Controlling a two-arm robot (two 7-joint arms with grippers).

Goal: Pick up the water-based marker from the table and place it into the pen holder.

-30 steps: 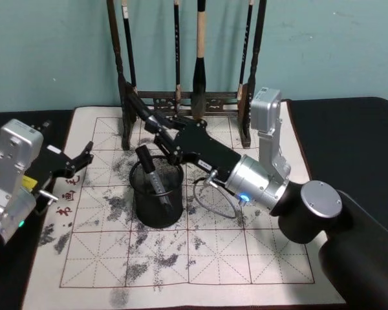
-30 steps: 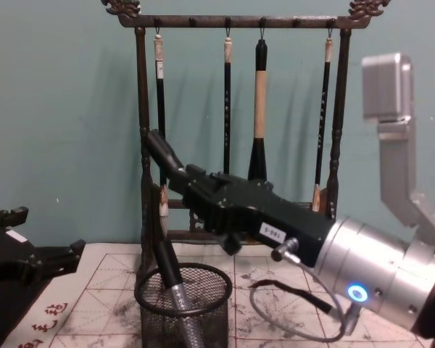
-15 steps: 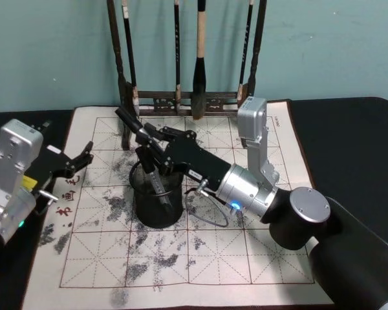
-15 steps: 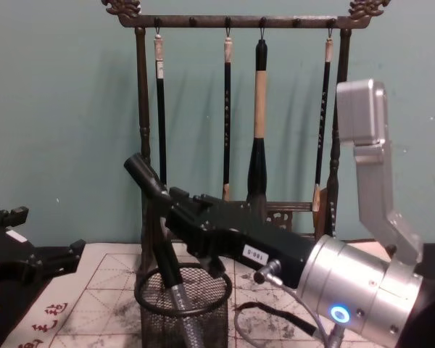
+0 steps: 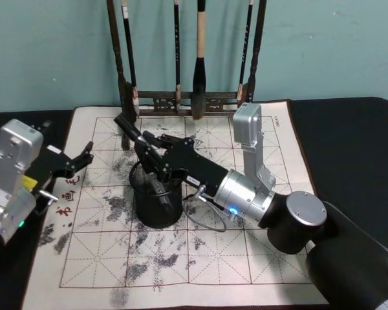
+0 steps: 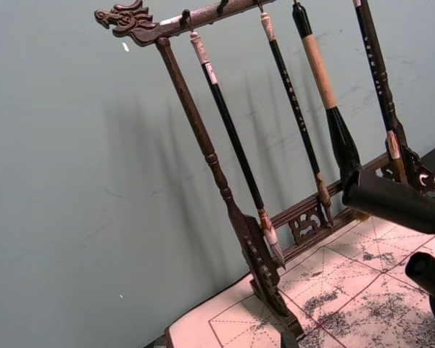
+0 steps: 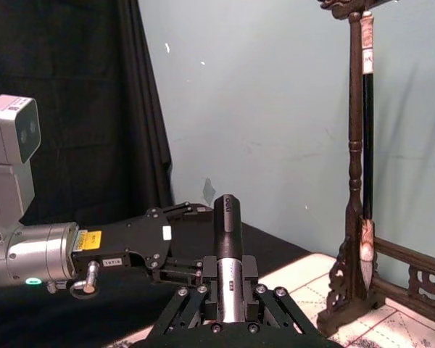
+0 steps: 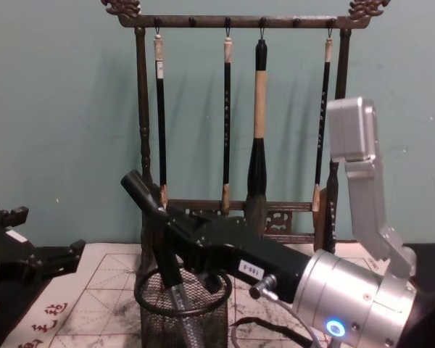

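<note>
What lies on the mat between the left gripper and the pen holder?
In the head view, only bare ink-stained grid mat lies between the left gripper and the pen holder; nothing stands there.

The pen holder [image 8: 183, 308] is cut off by the chest view's lower edge, its base hidden.

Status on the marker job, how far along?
Done: the marker is off the table, clamped in the right tool. In hand: it hangs tilted over the pen holder, where another pen leans inside. Left: lower it in and release. The left tool sits open at the mat's edge, idle.
</note>
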